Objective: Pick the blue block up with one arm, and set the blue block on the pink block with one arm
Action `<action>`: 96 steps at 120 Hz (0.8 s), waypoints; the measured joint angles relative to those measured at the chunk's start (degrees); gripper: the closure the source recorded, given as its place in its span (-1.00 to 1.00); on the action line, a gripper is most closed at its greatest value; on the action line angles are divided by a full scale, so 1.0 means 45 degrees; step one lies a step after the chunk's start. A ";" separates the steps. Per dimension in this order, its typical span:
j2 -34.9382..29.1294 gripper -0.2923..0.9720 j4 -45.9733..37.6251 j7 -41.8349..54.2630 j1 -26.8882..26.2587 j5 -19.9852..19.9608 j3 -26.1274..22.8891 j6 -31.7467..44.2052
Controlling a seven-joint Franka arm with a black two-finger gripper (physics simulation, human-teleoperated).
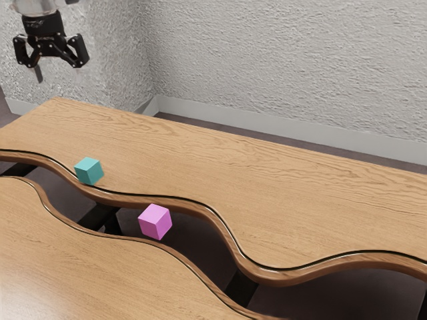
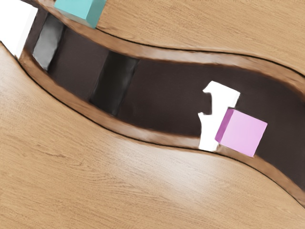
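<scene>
A teal-blue block (image 1: 89, 170) sits on the far table slab, right at its wavy front edge. A pink block (image 1: 155, 221) rests at the edge of the near slab, beside the dark gap between the slabs. My gripper (image 1: 51, 61) hangs high in the exterior view's upper left, far above both blocks, open with nothing between its fingers. In the wrist view the blue block (image 2: 80, 10) and the pink block (image 2: 240, 131) lie on opposite sides of the gap.
Two wavy-edged wooden slabs (image 1: 280, 193) are separated by a dark curving gap (image 1: 200, 247) with black supports under it. A grey textured wall (image 1: 280, 60) runs behind the table. White shapes (image 2: 217, 112) show in the gap near the pink block.
</scene>
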 joint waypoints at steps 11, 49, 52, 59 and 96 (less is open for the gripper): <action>0.0016 -0.54 0.0022 0.0302 -0.0111 -0.0033 0.0052 0.0051; -0.1159 -0.54 0.3420 0.1007 -0.0794 -0.0035 -0.1402 -0.1048; -0.1135 -0.54 0.3409 0.1047 -0.0988 -0.0052 -0.1412 -0.1085; -0.1143 -0.54 0.3216 0.1114 -0.1320 -0.0086 -0.1422 -0.1162; -0.7993 -0.54 -1.0104 0.1076 -0.0582 -0.0953 0.0243 0.1891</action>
